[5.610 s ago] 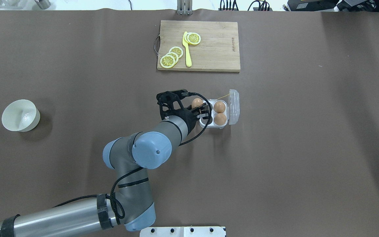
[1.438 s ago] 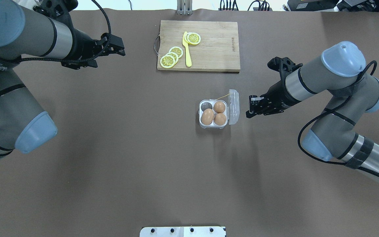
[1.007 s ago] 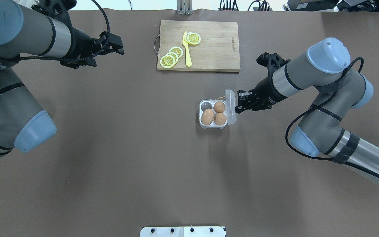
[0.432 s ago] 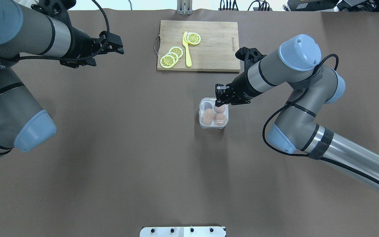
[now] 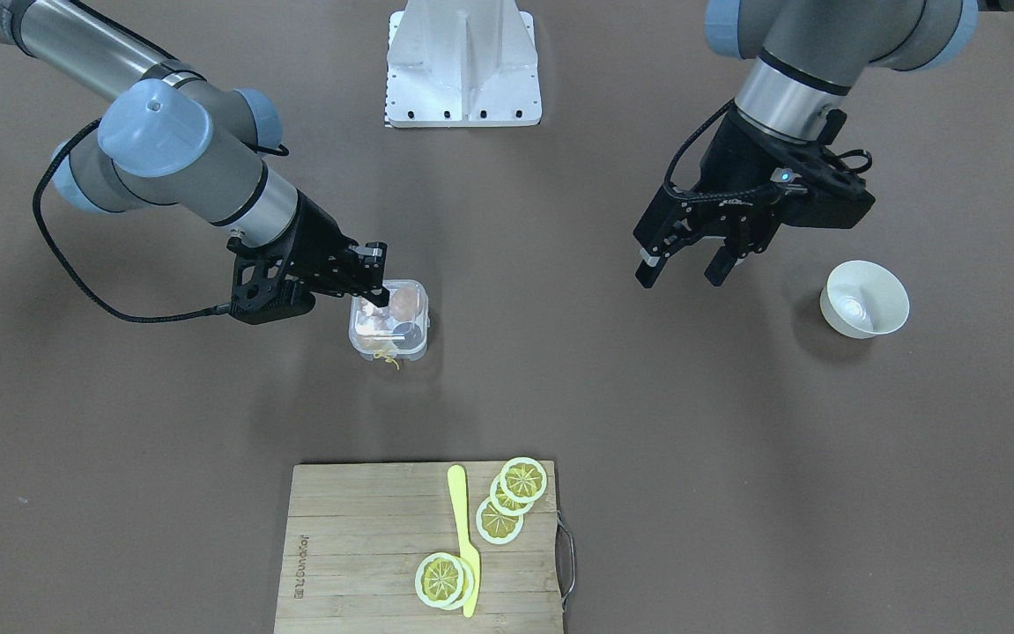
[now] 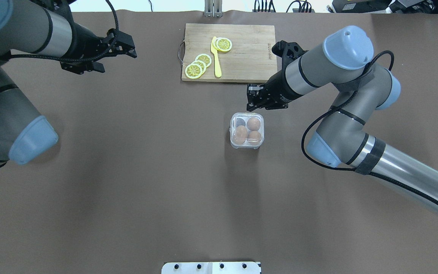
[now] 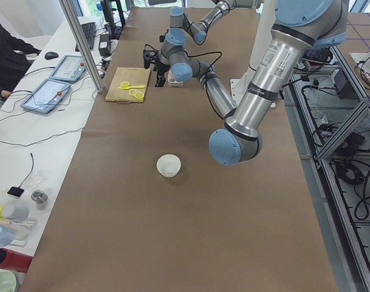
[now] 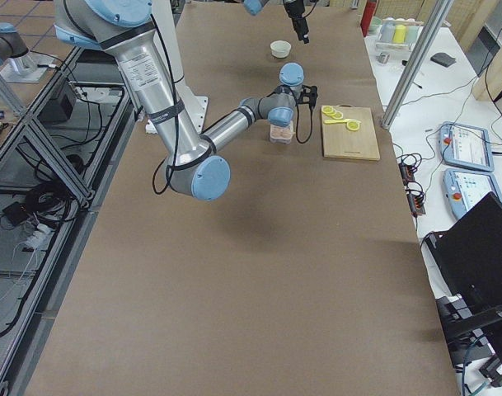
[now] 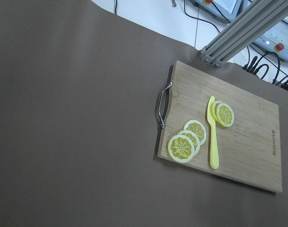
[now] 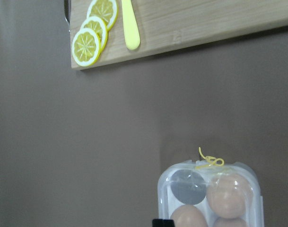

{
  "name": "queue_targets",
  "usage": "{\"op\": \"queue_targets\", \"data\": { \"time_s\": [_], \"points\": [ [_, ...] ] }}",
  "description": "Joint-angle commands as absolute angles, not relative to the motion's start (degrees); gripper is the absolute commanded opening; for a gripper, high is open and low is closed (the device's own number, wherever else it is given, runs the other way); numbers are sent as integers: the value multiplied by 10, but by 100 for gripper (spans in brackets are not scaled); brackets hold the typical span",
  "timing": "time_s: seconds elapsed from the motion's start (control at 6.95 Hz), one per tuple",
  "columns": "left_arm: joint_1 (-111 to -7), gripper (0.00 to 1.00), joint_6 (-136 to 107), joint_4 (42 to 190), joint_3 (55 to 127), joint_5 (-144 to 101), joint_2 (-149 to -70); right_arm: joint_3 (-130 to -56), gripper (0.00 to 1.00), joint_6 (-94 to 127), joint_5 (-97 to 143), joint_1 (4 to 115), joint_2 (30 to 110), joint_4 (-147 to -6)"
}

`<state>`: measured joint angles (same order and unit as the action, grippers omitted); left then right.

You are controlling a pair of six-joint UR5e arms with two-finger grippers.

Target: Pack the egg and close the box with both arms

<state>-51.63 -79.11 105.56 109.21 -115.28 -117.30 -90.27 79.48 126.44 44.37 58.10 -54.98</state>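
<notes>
1. The clear lid of the box (image 6: 247, 130) lies down over the cups. No view shows whether its catch has snapped shut.
2. Glare on the lid blurs the contents in the front-facing view. From overhead, the egg (image 6: 240, 133) sits in the near-left cup. Two more like it fill both right-hand cups, and the far-left cup shows dark and bare.
3. The right wrist camera cuts the box off at its lower edge. Only a sliver of black fingertip (image 10: 161, 222) pokes into that picture.
4. The left wrist camera sees neither its own fingers nor the box, just the cutting board (image 9: 219, 127) and the lemon slices (image 9: 187, 142).
5. The box stands near the middle of the tabletop (image 6: 127, 190), between the cutting board's near edge and the robot's side. A yellow string (image 10: 210, 161) curls at its far edge.
6. The right gripper (image 6: 251, 102) hangs raised over the box, not touching it. Its jaws look clenched on nothing.
7. The left gripper (image 5: 684, 269) is well apart, towards the tabletop's left end near a white bowl (image 5: 863, 299). Its jaws are spread and hold nothing.
</notes>
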Motion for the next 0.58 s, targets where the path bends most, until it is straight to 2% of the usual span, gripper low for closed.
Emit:
{"op": "queue_targets", "data": {
  "time_s": [0.0,0.14,0.43],
  "points": [
    [-551,98,-714,1054,1089,-1207,-1128,-912,99,786,1294,513,578,-622],
    [-557,98,-661,1054,1102,-1169,-1080,-909,100,773,1320,549,586,-634],
    [-630,98,-528,1054,1116,-1168,-1004,-913,100,582,1374,645,624,-749]
  ]
}}
